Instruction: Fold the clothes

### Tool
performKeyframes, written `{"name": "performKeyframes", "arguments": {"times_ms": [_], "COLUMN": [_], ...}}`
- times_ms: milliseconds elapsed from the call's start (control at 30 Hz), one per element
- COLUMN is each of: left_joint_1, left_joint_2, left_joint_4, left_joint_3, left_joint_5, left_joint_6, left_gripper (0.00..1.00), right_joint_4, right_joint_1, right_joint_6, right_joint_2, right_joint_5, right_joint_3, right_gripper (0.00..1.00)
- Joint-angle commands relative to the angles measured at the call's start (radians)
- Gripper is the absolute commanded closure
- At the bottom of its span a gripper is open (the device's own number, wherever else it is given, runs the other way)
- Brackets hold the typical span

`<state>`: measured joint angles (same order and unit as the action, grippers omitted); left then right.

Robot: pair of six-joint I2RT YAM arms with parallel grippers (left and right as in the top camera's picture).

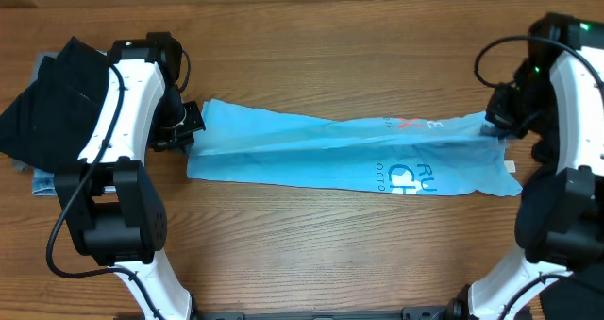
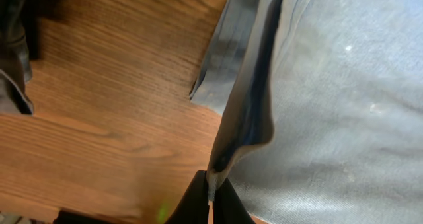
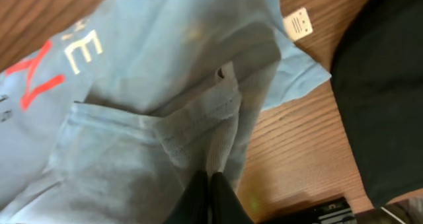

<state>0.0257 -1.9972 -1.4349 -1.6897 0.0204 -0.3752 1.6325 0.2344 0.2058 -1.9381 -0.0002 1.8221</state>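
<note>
A light blue T-shirt [image 1: 349, 150] lies on the wooden table as a long band, stretched left to right, with pale and red lettering near its right end. My left gripper [image 1: 192, 127] is shut on the shirt's left end. In the left wrist view a fold of the cloth [image 2: 330, 105] is pinched between the black fingertips of that gripper [image 2: 211, 192]. My right gripper [image 1: 494, 124] is shut on the right end. The right wrist view shows this gripper [image 3: 210, 184] clamped on a stitched hem of the shirt [image 3: 132, 85].
A pile of dark garments [image 1: 47, 93] sits at the table's left, behind the left arm, with a bit of blue cloth [image 1: 42, 183] under it. Black cloth [image 3: 383, 85] lies just right of the shirt. A white label [image 3: 299, 23] sticks out at the shirt's corner.
</note>
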Motion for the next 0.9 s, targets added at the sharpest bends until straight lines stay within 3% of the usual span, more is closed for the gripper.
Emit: {"name": "performKeyframes", "arguments": {"times_ms": [0,433,867], "left_joint_1": [-0.007,-0.03,-0.039], "left_joint_2": [0.023,0.023,0.023], "left_joint_4": [-0.011,0.021,0.026], "left_joint_3": [-0.022,0.034,0.149], "left_joint_5": [0.024,0.02,0.042], "left_joint_6": [0.02,0.005,0.001], "left_gripper": [0.96,0.96,0.96], "right_joint_4": [-0.043,-0.219,-0.259], "right_joint_1": [-0.006,-0.015,0.052], "right_joint_6": [0.008,0.024,0.054], "right_joint_2": [0.031,0.031,0.031], "right_joint_5": [-0.002,0.0,0.026], "right_joint_3": [-0.098,-0.332,-0.386], "right_gripper": [0.96,0.96,0.96]}}
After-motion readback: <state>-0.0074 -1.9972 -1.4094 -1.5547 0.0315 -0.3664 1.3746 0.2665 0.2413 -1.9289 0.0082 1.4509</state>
